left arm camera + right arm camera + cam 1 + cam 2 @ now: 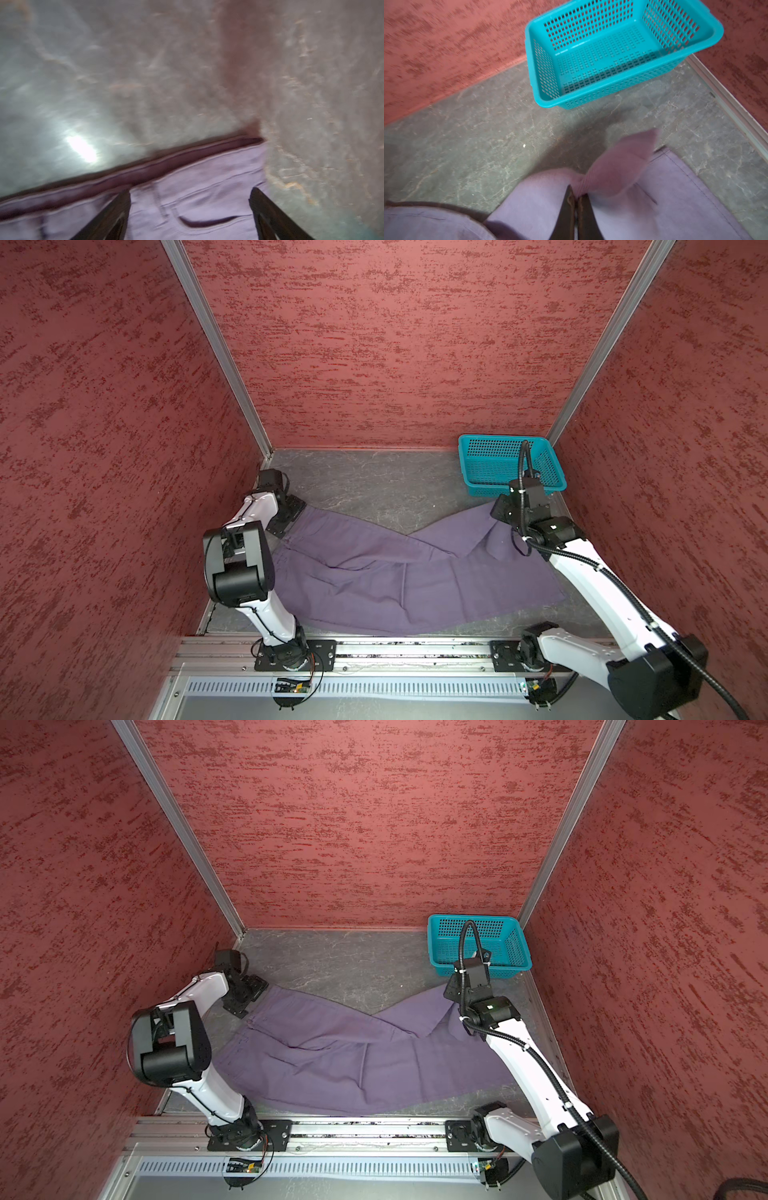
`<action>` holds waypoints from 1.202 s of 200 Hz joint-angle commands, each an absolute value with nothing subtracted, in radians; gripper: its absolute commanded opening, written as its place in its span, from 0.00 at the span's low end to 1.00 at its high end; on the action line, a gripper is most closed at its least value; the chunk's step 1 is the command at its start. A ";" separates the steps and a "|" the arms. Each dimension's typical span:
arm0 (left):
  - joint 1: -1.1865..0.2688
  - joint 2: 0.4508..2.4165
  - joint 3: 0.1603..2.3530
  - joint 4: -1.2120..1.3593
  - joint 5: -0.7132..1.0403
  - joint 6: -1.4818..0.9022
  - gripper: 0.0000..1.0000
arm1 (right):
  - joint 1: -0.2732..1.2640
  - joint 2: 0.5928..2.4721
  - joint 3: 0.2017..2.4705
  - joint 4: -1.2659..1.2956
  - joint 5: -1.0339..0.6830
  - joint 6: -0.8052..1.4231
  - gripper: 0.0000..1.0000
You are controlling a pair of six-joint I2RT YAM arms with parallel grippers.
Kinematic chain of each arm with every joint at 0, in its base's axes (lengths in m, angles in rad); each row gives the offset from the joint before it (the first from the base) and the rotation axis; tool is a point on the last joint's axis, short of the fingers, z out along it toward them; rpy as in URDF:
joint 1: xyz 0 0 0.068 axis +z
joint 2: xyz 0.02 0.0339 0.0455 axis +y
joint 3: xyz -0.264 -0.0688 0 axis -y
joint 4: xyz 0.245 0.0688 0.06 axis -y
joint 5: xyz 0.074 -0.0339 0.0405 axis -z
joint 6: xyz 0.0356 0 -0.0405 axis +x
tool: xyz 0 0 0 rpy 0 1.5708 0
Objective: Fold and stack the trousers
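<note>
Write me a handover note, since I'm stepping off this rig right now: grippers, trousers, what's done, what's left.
Left gripper: open, over the waistband end of the trousers, holding nothing.
Right gripper: shut on a pinch of cloth at the far leg's end, near the teal basket.
Trousers: spread on the table, legs splayed apart.
Done: no fold visible; basket empty.
Left: all folding, then stacking.

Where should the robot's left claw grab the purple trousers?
Probably best to grip the trousers at the far corner of the waistband, coming from above on the left side. That thick edge lies flat right below the open left gripper, while the right gripper pinches a leg end.
</note>
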State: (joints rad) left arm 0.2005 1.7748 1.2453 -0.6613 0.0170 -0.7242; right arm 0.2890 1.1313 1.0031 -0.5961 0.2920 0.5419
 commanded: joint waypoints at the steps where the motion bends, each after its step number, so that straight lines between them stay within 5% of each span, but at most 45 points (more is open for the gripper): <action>1: 0.133 1.850 1.388 -0.738 -0.051 -0.693 0.93 | 0.276 1.130 0.999 -0.568 0.334 0.533 0.00; 57: 0.017 2.174 1.787 -1.084 -0.200 -0.649 0.83 | 0.256 1.139 0.974 -0.543 0.340 0.512 0.00; 118: 0.007 2.241 1.788 -1.168 -0.156 -0.653 0.76 | 0.244 1.135 0.948 -0.511 0.347 0.486 0.00; 142: 0.008 2.261 1.788 -1.174 -0.151 -0.652 0.61 | 0.238 1.137 0.937 -0.499 0.342 0.477 0.00; 161: 0.008 2.274 1.787 -1.173 -0.142 -0.659 0.27 | 0.232 1.136 0.935 -0.498 0.344 0.471 0.00; 184: 0.009 2.256 1.784 -1.179 -0.150 -0.670 0.00 | 0.222 1.122 0.932 -0.508 0.354 0.464 0.00; 240: 0.077 2.011 1.673 -1.165 -0.144 -0.650 0.00 | 0.166 1.001 0.937 -0.601 0.362 0.485 0.02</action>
State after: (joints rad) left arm 0.0299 2.1742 1.7306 -1.1515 -0.1329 -0.6636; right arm 0.1982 1.0843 0.9344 -0.5594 0.3187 0.4747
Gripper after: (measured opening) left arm 0.069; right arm 0.052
